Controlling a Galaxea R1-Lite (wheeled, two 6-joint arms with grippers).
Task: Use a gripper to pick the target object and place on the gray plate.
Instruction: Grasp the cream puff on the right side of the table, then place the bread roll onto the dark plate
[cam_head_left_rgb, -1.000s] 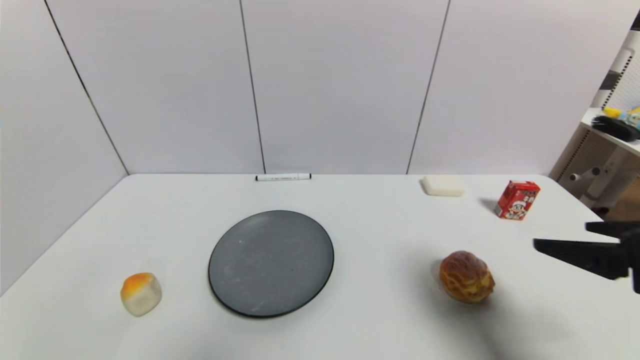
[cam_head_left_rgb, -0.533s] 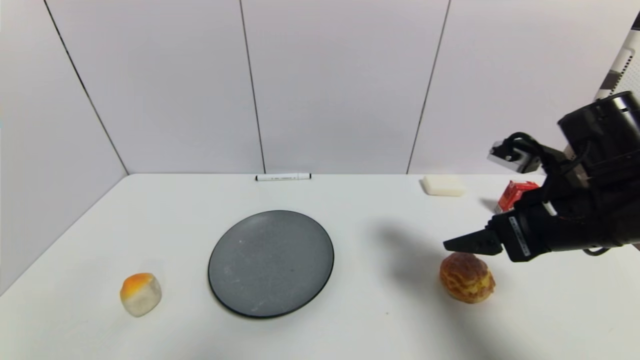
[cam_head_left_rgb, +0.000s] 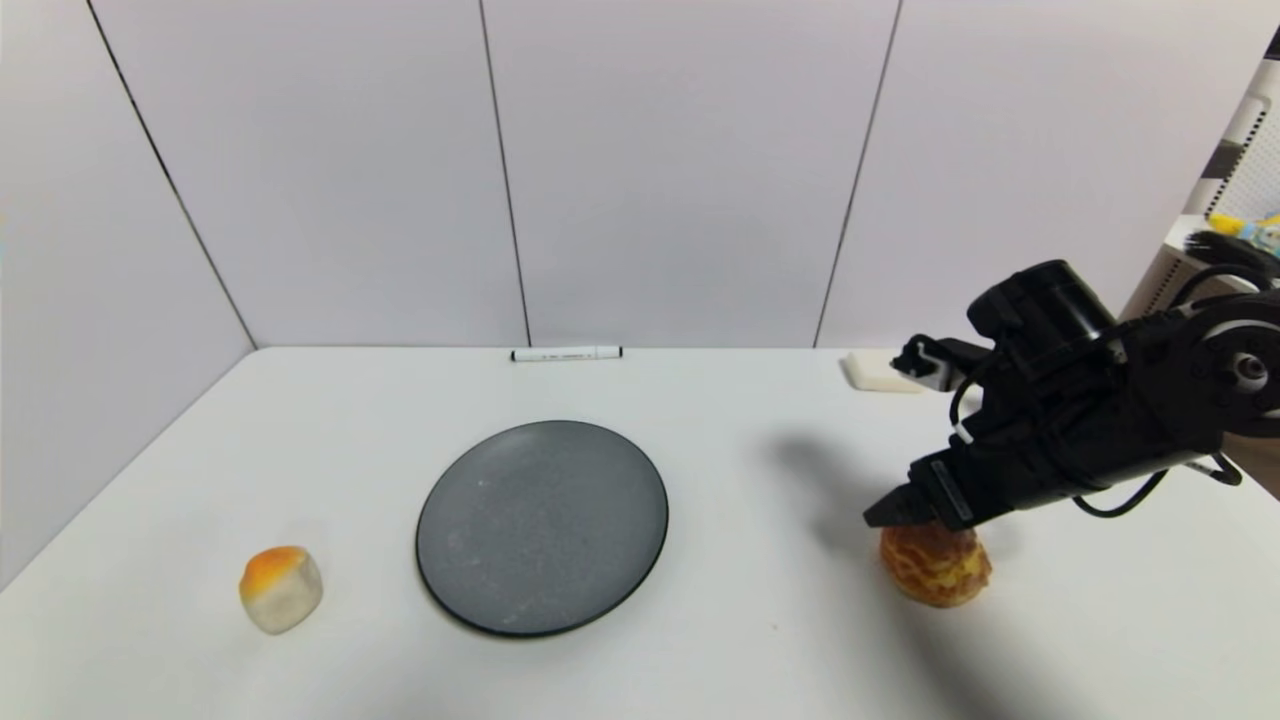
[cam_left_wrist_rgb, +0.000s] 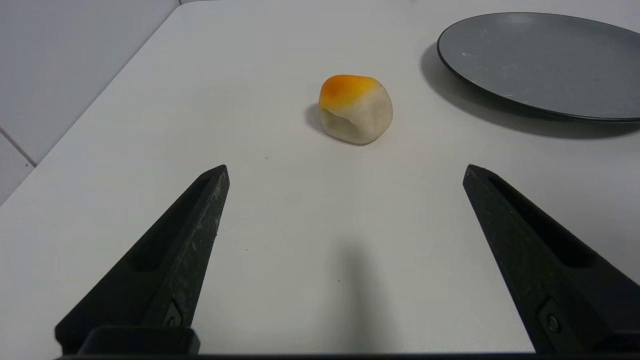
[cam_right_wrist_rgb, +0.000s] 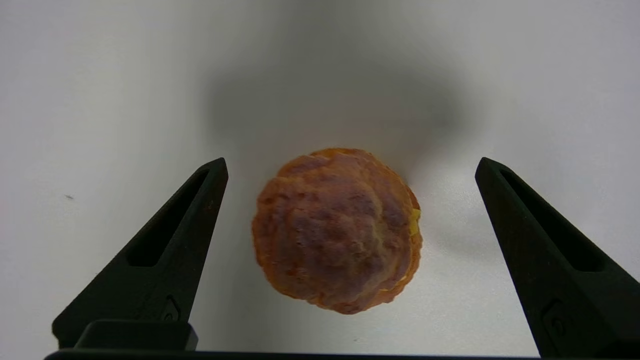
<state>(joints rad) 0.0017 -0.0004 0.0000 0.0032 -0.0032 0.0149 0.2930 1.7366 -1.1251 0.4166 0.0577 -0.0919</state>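
R gripper hangs just above the cream puff, matte black w/ two flat wedge-shaped fingers, a cylindrical wrist and looped cables behind. Jaws spread wide, released, nothing held. In the R wrist view the puff sits between the two fingers, roughly centred in the gap, clear table showing on both sides of it, so no contact w/ either finger. Whether the fingertips reach down to the puff's sides can't be told.

Puff: round, lumpy, golden-brown w/ a crackled, crusty top; a sliver of yellow filling shows at its split on one side. It rests on the smooth white table, on the far side of the jaws from nothing else; the gray plate lies well apart from the R jaws, toward the robot's left. Plate is round, flat, dark gray, faint pale speckles, thin dark rim, nothing on it.

L gripper: same black wedge fingers, jaws also spread apart and empty, low over the table. Ahead of its jaws, about centred on the gap, sits a small pale cube-ish bun w/ rounded corners and an orange top; plate edge lies beyond the jaws, off to one side.
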